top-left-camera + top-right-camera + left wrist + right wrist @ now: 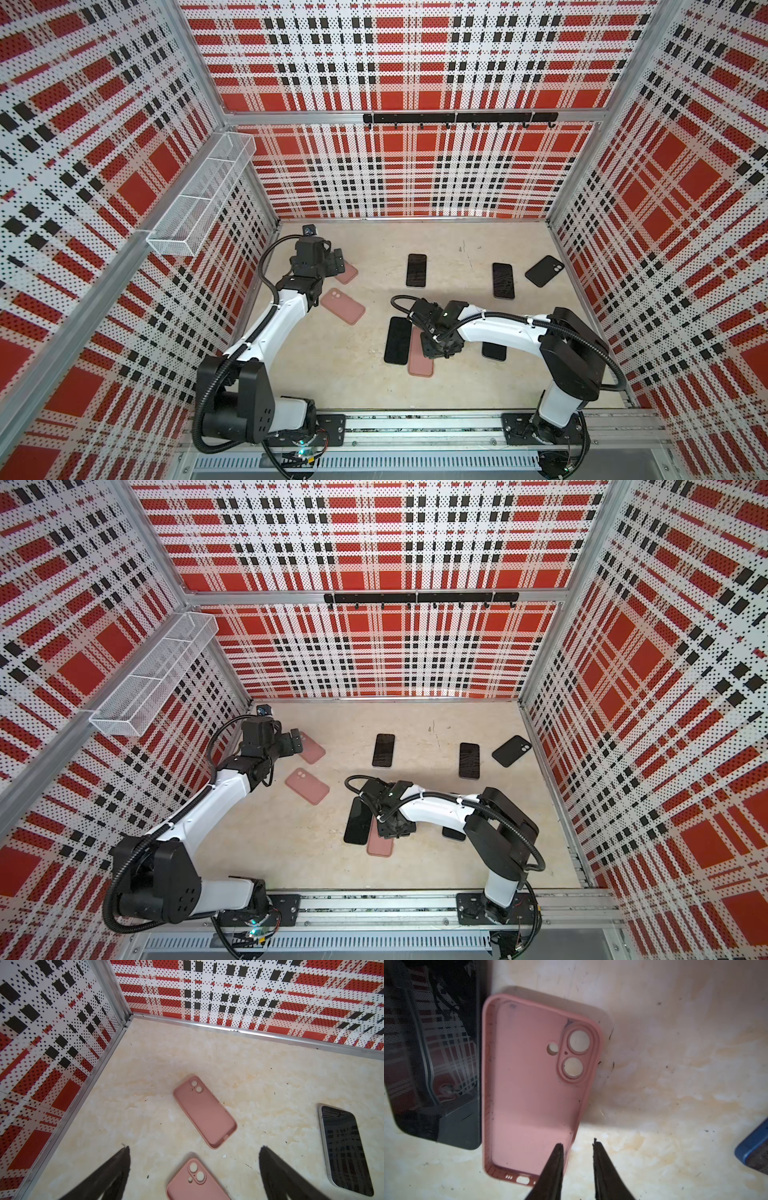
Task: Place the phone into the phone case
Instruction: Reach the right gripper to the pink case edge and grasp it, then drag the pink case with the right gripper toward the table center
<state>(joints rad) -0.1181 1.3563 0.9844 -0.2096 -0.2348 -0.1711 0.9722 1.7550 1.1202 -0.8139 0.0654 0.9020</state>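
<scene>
1. Nearest the front rail, the right gripper (pixel 577 1142) stands low over the pink phone case (pixel 529 1084). Its jaws are narrow but apart, with one finger inside the case and one outside its side wall. No pinch is visible.
2. The case lies open side up and empty.
3. The phone (pixel 431 1053) lies screen up just beside the case, on the table.
4. Farther back, the left gripper (pixel 194 1149) hovers near another pink case (pixel 204 1111), its jaws spread wide and empty.
5. Assessment: insertion has not begun. Seating the phone in the case remains
</scene>
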